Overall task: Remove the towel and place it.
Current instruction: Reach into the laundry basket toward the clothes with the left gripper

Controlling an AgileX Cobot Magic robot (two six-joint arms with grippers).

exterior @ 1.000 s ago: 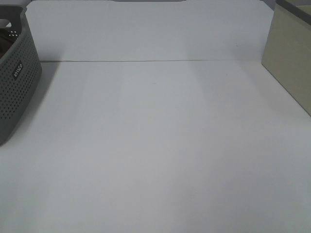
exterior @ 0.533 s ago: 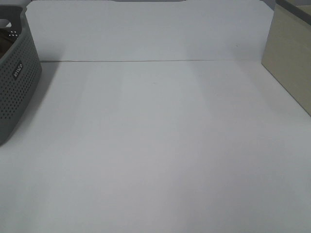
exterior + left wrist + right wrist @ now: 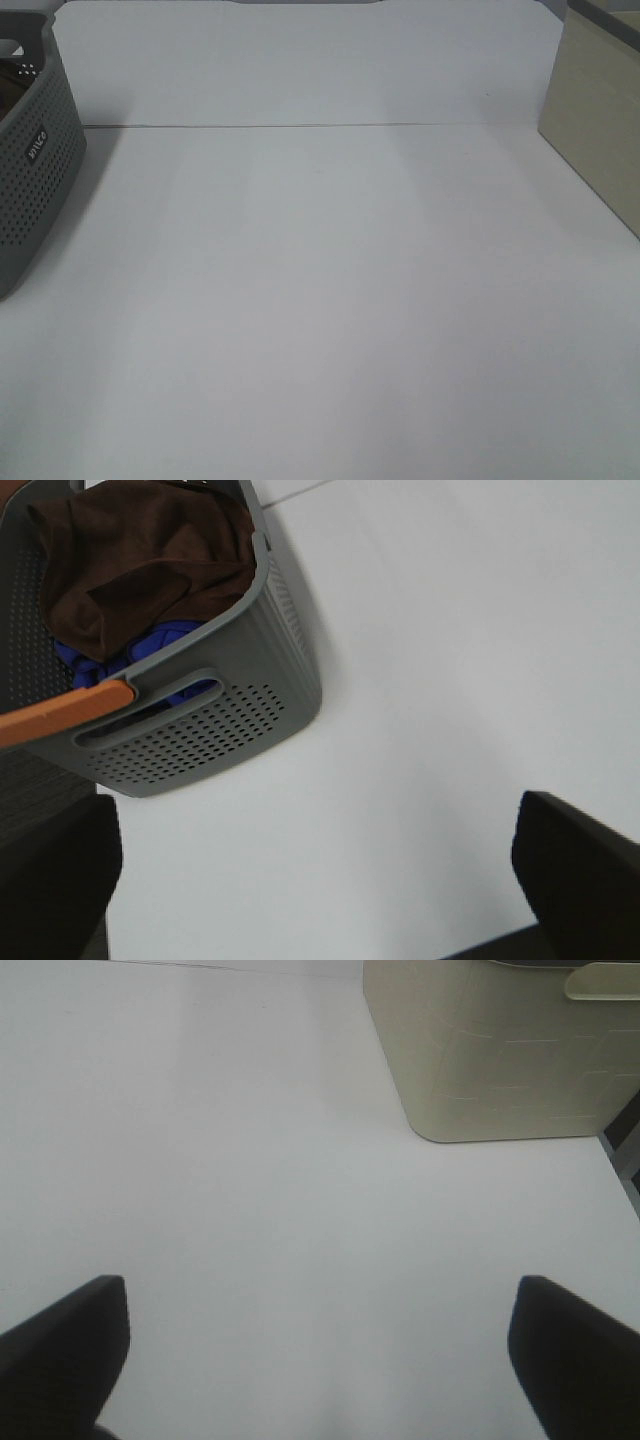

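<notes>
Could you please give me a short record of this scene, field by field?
towel: dark brown, bunched inside the grey basket, on a blue cloth
grey basket: left side of the table
beige bin: right side
left gripper: open, empty, beside the grey basket
right gripper: open, empty, near the beige bin
task state: towel not yet removed

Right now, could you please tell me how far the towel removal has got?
Nothing looks done yet: the brown towel lies bunched in the grey basket, on top of a blue cloth. Nothing is in hand; the left hand and right hand are open and empty above the table. Grasping, lifting out and placing the towel all remain.
</notes>
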